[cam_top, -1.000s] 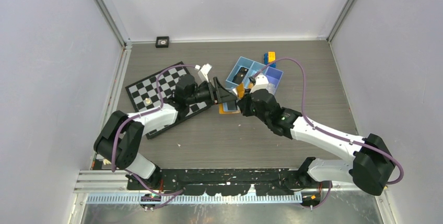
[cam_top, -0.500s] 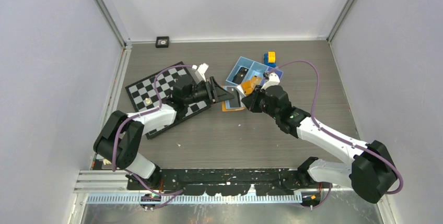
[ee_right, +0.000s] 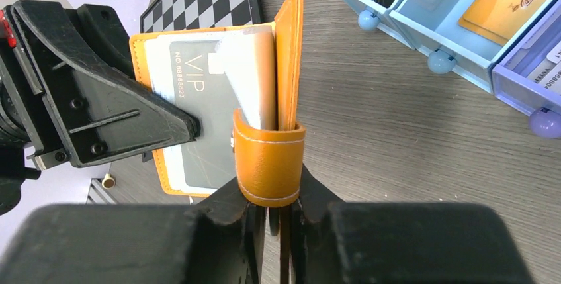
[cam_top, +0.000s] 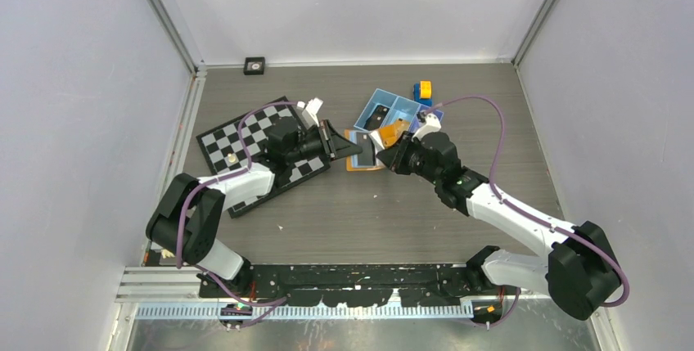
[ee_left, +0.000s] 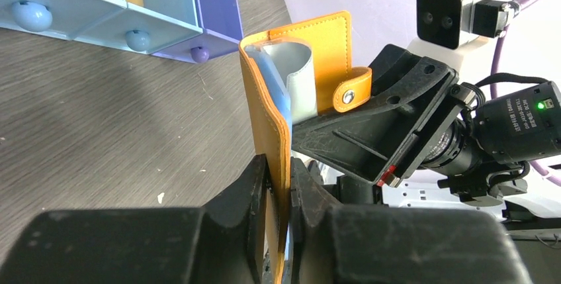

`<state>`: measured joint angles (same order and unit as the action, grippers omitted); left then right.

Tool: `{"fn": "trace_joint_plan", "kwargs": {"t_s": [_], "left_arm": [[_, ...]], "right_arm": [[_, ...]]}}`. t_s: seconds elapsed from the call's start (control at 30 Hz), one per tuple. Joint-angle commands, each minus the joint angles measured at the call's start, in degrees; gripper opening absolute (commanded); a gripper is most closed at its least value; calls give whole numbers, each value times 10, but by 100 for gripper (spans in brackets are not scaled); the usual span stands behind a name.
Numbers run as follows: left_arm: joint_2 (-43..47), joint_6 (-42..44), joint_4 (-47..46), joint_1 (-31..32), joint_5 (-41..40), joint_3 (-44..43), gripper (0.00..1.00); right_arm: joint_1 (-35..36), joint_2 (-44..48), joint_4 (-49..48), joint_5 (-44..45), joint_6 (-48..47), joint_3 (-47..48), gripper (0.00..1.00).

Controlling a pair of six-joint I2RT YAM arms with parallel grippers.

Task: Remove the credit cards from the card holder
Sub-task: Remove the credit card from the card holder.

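Card holder [ee_left: 268, 118], one only, is being pinched tight on one cover by left gripper [ee_left: 279, 173], with right gripper [ee_right: 272, 196] opening around the other; one card [ee_right: 198, 98] is showing, perhaps more.

Pretty clearly a robotics lab test cell, not anyone's home or shop. The grey wood-grain worktop [cam_top: 360, 212] is boxed in by plain white panels [cam_top: 352, 7] set in aluminium corner posts [cam_top: 164, 15], so it's a purpose-built enclosure. Two black-and-white robot arms, the left arm [cam_top: 245, 181] and the right arm [cam_top: 515, 216], sit along a metal rail [cam_top: 155, 284] at the near edge, with purple cables [cam_top: 499, 138] looping off them. There's a chequered board [cam_top: 245, 142] lying on the worktop, and a small camera [ee_left: 446, 6] mounted on one arm's wrist.
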<state>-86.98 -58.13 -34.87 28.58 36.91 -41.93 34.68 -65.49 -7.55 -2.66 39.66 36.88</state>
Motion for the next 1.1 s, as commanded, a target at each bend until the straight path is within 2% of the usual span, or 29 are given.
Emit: {"fn": "trace_joint_plan", "kwargs": {"t_s": [0.0, 0.1, 0.17, 0.27, 0.43, 0.5, 0.6, 0.7, 0.77, 0.83, 0.93, 1.07], "left_arm": [[17, 6, -12, -3, 7, -3, 4], [26, 19, 18, -5, -6, -6, 1], [32, 31, 46, -5, -17, -9, 0], [39, 45, 72, -5, -30, -12, 0], [44, 48, 83, -6, -36, -13, 0], [44, 49, 84, -6, -36, -14, 0], [44, 52, 90, -6, -39, -15, 0], [42, 55, 96, -6, -40, -17, 0], [40, 56, 96, -6, -40, -18, 0], [39, 56, 95, -6, -40, -18, 0], [37, 54, 94, -5, -35, -20, 0], [28, 46, 74, -3, -16, -22, 0]], "right_arm": [[0, 19, -17, 14, 5, 0, 28], [-2, 28, 29, 94, 8, 8, 48], [-11, 36, 52, 133, 16, 7, 57], [-24, 55, 71, 179, 41, -1, 63], [-41, 111, 61, 215, 64, -31, 63], [-42, 134, 43, 196, 53, -44, 63], [-42, 155, -10, 113, 21, -59, 60], [-42, 142, -130, -56, 6, -73, 56], [-38, 101, -188, -157, 23, -69, 53], [-33, 64, -217, -206, 36, -58, 48], [-14, 31, -228, -224, 38, -44, 47], [16, -11, -121, -178, -2, 8, 44]]}}
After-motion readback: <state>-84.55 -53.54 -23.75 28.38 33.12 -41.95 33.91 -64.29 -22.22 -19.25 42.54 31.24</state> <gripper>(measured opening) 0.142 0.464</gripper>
